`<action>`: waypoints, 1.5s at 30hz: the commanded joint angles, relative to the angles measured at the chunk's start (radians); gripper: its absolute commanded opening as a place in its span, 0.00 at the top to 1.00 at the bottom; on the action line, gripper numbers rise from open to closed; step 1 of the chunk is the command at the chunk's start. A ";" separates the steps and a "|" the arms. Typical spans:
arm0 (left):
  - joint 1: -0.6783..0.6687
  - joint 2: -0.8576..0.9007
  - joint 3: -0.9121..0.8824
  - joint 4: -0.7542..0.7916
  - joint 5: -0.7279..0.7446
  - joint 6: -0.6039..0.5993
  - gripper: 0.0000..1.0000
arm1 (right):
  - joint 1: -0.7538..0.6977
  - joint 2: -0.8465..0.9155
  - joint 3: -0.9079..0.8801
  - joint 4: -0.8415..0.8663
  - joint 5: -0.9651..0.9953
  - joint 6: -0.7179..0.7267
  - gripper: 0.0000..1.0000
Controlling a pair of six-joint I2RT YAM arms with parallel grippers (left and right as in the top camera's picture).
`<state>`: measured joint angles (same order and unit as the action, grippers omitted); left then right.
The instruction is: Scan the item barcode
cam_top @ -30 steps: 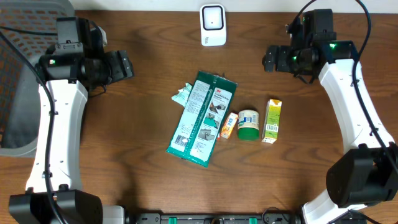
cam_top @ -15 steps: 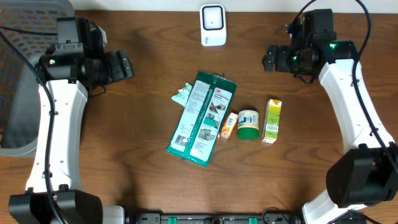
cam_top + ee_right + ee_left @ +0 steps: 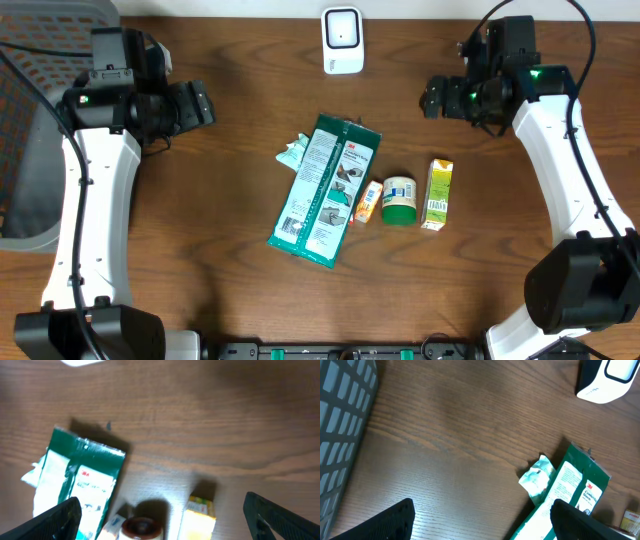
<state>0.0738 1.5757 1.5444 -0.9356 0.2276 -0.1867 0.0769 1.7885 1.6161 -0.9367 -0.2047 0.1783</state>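
Observation:
Several items lie mid-table: a long green glove package (image 3: 325, 192), a crumpled teal packet (image 3: 292, 153), a small orange box (image 3: 369, 202), a green-and-white jar (image 3: 399, 199) and a yellow-green carton (image 3: 436, 195). The white barcode scanner (image 3: 342, 40) stands at the far edge. My left gripper (image 3: 200, 103) hovers open at the upper left, well away from the items. My right gripper (image 3: 435, 95) hovers open at the upper right, beyond the carton (image 3: 200, 515) and jar (image 3: 142, 527). In the left wrist view the package (image 3: 570, 490) and teal packet (image 3: 536, 476) lie right of the open gripper (image 3: 482, 522). Both grippers hold nothing.
A grey plastic basket (image 3: 30, 120) sits on the table's left side, its mesh visible in the left wrist view (image 3: 340, 435). Bare brown wood surrounds the items, with free room along the front and between the scanner (image 3: 610, 380) and the package.

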 commanded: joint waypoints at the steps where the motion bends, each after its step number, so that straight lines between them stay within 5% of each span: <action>1: 0.002 0.006 0.009 -0.003 0.004 -0.002 0.14 | -0.003 -0.016 0.005 -0.010 -0.048 0.008 0.01; 2: 0.002 0.006 0.009 -0.003 0.004 -0.002 0.13 | -0.005 -0.016 0.005 -0.009 -0.053 0.008 0.01; 4: 0.002 0.006 0.009 -0.003 0.005 -0.002 0.13 | -0.005 -0.016 0.005 -0.017 -0.068 0.008 0.33; 6: 0.002 0.006 0.009 -0.003 0.004 -0.003 0.13 | -0.004 -0.016 0.005 -0.054 -0.067 0.008 0.99; 13: 0.002 0.006 0.009 -0.003 0.004 -0.003 0.13 | -0.004 -0.121 0.006 -0.203 -0.074 -0.023 0.97; 14: 0.002 0.006 0.009 -0.003 0.004 -0.002 0.13 | -0.004 -0.145 0.006 -0.222 -0.074 -0.023 0.86; 16: 0.002 0.006 0.009 -0.003 0.004 -0.003 0.13 | -0.004 -0.190 0.006 -0.259 -0.073 -0.023 0.45; 17: 0.002 0.006 0.009 -0.003 0.004 -0.003 0.13 | -0.004 -0.207 0.006 -0.276 -0.073 -0.023 0.09; 18: 0.002 0.006 0.009 -0.003 0.004 -0.002 0.13 | -0.003 -0.222 0.006 -0.293 -0.074 -0.023 0.01; 26: 0.002 0.006 0.009 -0.003 0.004 -0.002 0.13 | -0.003 -0.246 0.006 -0.364 -0.092 -0.023 0.01; 29: 0.002 0.006 0.009 -0.003 0.004 -0.003 0.13 | -0.002 -0.246 0.006 -0.382 -0.092 -0.024 0.26; 33: 0.002 0.006 0.009 -0.003 0.004 -0.002 0.13 | 0.025 -0.246 0.001 -0.414 -0.091 0.002 0.41; 40: 0.002 0.006 0.009 -0.003 0.004 -0.003 0.13 | 0.161 -0.246 -0.106 -0.368 0.031 0.118 0.14; 45: 0.002 0.006 0.009 -0.003 0.004 -0.002 0.13 | 0.221 -0.245 -0.222 -0.269 0.036 0.183 0.12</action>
<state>0.0738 1.5757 1.5444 -0.9360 0.2306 -0.1867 0.2642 1.5425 1.4605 -1.2465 -0.2043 0.2810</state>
